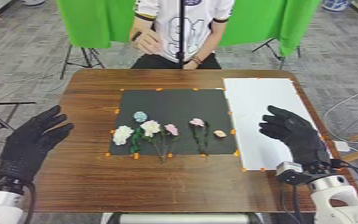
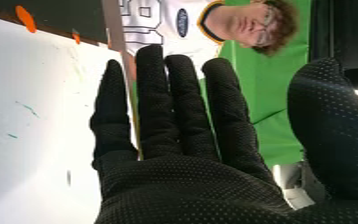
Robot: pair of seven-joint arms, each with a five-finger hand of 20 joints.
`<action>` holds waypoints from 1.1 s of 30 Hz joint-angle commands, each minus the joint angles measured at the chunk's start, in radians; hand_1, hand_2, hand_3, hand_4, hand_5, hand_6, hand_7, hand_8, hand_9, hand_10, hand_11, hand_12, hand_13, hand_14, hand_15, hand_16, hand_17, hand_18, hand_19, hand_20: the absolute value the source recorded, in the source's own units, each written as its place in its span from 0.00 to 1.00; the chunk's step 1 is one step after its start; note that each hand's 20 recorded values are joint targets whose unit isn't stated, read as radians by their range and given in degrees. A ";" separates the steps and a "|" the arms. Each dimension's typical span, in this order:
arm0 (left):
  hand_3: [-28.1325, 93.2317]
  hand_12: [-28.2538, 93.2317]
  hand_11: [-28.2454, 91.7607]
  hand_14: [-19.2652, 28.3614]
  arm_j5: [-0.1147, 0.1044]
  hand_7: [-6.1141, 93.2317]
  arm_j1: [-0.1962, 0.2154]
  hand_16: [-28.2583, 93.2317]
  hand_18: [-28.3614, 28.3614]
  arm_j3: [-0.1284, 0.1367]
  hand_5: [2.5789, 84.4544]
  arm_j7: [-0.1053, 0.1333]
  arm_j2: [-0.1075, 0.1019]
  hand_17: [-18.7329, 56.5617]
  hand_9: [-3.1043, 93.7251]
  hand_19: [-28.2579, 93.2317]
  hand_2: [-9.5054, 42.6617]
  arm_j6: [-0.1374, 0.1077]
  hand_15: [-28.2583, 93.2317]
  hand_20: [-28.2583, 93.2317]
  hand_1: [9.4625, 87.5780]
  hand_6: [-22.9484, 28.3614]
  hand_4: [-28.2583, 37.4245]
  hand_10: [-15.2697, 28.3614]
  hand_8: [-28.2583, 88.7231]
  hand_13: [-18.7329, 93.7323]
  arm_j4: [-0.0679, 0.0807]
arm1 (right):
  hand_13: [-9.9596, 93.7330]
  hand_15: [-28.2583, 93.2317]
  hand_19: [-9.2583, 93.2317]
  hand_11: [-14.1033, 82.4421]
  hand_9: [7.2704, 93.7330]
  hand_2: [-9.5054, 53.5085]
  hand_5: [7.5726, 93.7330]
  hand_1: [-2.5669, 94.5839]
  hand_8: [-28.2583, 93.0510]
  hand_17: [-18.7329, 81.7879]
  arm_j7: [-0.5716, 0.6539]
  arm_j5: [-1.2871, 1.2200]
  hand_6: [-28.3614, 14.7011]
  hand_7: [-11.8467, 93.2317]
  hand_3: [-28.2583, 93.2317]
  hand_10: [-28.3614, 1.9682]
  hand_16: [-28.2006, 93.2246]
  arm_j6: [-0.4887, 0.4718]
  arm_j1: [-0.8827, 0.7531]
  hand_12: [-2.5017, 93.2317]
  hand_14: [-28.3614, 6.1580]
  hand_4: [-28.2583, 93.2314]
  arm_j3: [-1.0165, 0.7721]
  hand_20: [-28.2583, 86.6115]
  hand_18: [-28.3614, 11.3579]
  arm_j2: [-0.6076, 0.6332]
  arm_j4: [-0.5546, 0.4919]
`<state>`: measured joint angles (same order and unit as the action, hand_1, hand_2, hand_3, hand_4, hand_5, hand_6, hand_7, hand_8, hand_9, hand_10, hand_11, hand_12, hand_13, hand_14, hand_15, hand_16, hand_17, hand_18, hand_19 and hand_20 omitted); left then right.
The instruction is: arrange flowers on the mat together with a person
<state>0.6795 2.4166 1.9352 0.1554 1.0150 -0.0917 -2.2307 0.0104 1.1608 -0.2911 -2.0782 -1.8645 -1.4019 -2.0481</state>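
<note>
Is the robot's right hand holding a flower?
No, the right hand is open and empty, away from the flowers, which lie on the black mat.

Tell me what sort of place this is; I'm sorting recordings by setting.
Probably a robotics lab or studio: green cloth hangs as a backdrop behind the wooden table, a tripod stands beside it, and orange tape marks the black mat's edges.
</note>
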 commanded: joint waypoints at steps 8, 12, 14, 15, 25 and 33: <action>0.82 0.35 0.41 0.76 0.001 0.20 -0.007 0.24 0.91 -0.013 0.45 -0.003 0.013 0.16 0.37 0.63 0.20 0.001 0.53 0.34 0.20 0.57 0.03 0.67 0.18 0.42 0.008 | 0.47 0.48 0.58 0.29 0.46 0.19 0.42 0.23 0.16 0.30 -0.014 -0.002 0.58 0.29 0.94 0.46 0.46 0.005 0.013 0.25 0.47 0.05 0.006 0.54 0.20 0.000 0.001; 0.82 0.35 0.41 0.76 -0.001 0.20 0.003 0.24 0.91 -0.002 0.45 -0.010 0.019 0.16 0.37 0.63 0.20 -0.005 0.53 0.34 0.20 0.57 0.03 0.67 0.18 0.42 0.003 | 0.47 0.48 0.58 0.29 0.46 0.19 0.43 0.23 0.16 0.30 -0.003 -0.002 0.58 0.29 0.94 0.46 0.46 0.008 0.023 0.25 0.47 0.05 0.019 0.54 0.20 0.004 0.009; 0.82 0.35 0.41 0.76 0.001 0.20 0.014 0.24 0.91 -0.003 0.45 -0.005 0.027 0.16 0.37 0.63 0.20 -0.003 0.53 0.34 0.20 0.56 0.03 0.67 0.18 0.41 0.000 | 0.47 0.48 0.58 0.29 0.46 0.19 0.43 0.23 0.16 0.30 -0.008 0.003 0.58 0.29 0.94 0.46 0.46 0.005 0.021 0.25 0.47 0.05 0.020 0.54 0.20 0.003 0.008; 0.82 0.35 0.41 0.76 0.001 0.20 0.014 0.24 0.91 -0.005 0.45 -0.007 0.025 0.16 0.37 0.63 0.20 -0.002 0.53 0.34 0.20 0.56 0.03 0.67 0.18 0.41 0.000 | 0.47 0.48 0.58 0.29 0.46 0.19 0.43 0.23 0.16 0.30 -0.006 0.002 0.58 0.29 0.94 0.46 0.46 0.005 0.017 0.25 0.47 0.05 0.016 0.54 0.20 0.003 0.005; 0.82 0.35 0.41 0.76 0.003 0.20 0.014 0.24 0.91 0.003 0.45 -0.009 0.023 0.16 0.37 0.63 0.20 0.005 0.53 0.34 0.20 0.57 0.03 0.67 0.18 0.41 0.003 | 0.47 0.48 0.58 0.29 0.46 0.19 0.42 0.23 0.16 0.30 -0.003 0.007 0.57 0.29 0.94 0.46 0.46 -0.004 0.013 0.25 0.47 0.05 0.011 0.54 0.20 0.003 0.000; 0.82 0.35 0.41 0.76 0.000 0.20 0.007 0.24 0.91 0.008 0.45 -0.009 0.012 0.16 0.37 0.63 0.20 0.010 0.53 0.34 0.20 0.57 0.03 0.67 0.18 0.41 0.006 | 0.47 0.48 0.58 0.29 0.46 0.19 0.42 0.23 0.16 0.30 -0.012 0.004 0.57 0.29 0.94 0.46 0.46 0.006 0.008 0.25 0.47 0.05 0.011 0.54 0.20 0.005 0.000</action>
<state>0.6803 2.4114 1.9357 0.1554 1.0246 -0.0906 -2.2293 0.0065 1.1598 -0.2906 -2.0553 -1.8547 -1.3970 -2.0421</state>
